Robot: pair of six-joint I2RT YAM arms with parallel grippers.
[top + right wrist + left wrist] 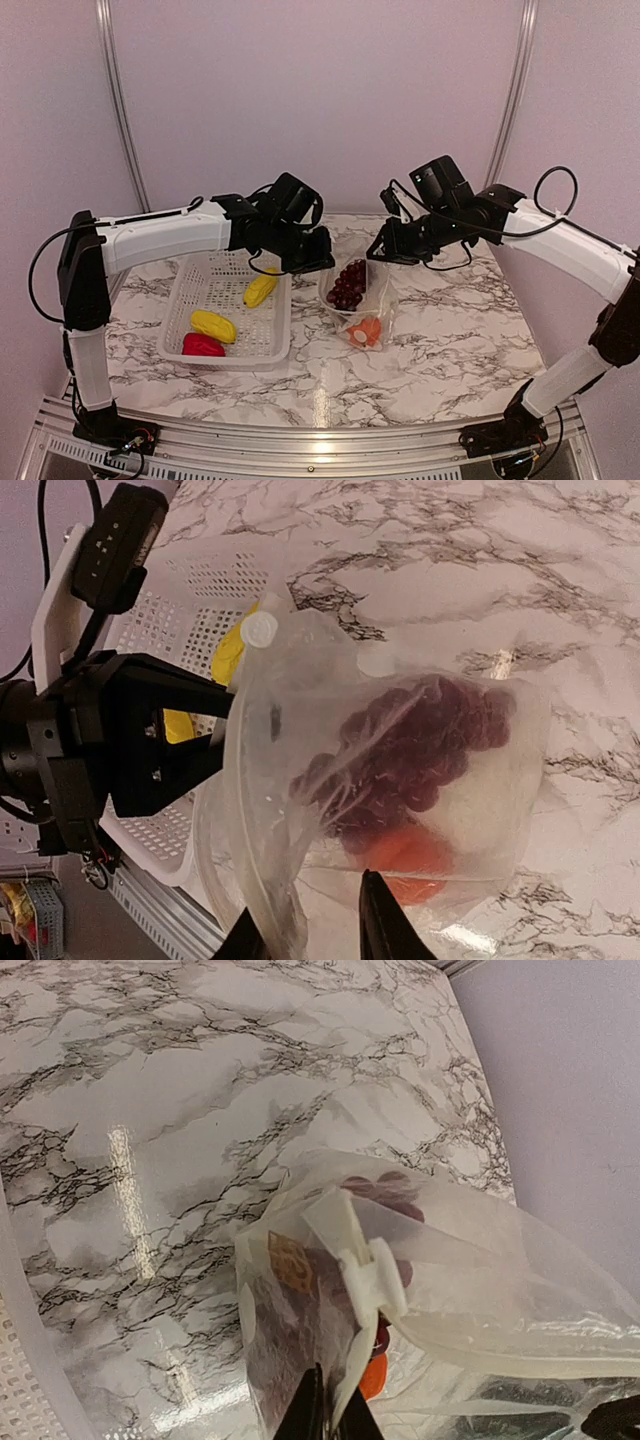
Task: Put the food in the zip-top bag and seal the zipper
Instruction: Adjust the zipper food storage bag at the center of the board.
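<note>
The left gripper [330,1412] is found clamped on the mouth edge of the zip-top bag [480,1260], its two fingers pressed together on the film. Just above the pinch, the zipper [335,1222] is seen as a pale strip, with a white slider [375,1278] seated on it.

The right gripper [315,932] is found with its fingers spread. The rim of the bag runs down between them, close to one finger; whether the film is touched by either finger cannot be told.

In the top view the bag is held between the two grippers with its mouth raised and its bottom resting on the marble table [450,340]. Dark purple grapes [420,745] and an orange fruit [405,855] are seen through the film, the fruit lying below the grapes at the bag's bottom. A pale mass beside them cannot be identified.

A white perforated basket [205,280] stands just beside the bag, under the left arm. In it are recorded a yellow piece [260,290] near the bag-side wall, a second yellow piece [213,325] and a red pepper [203,345] at the near end, the last two touching.
</note>
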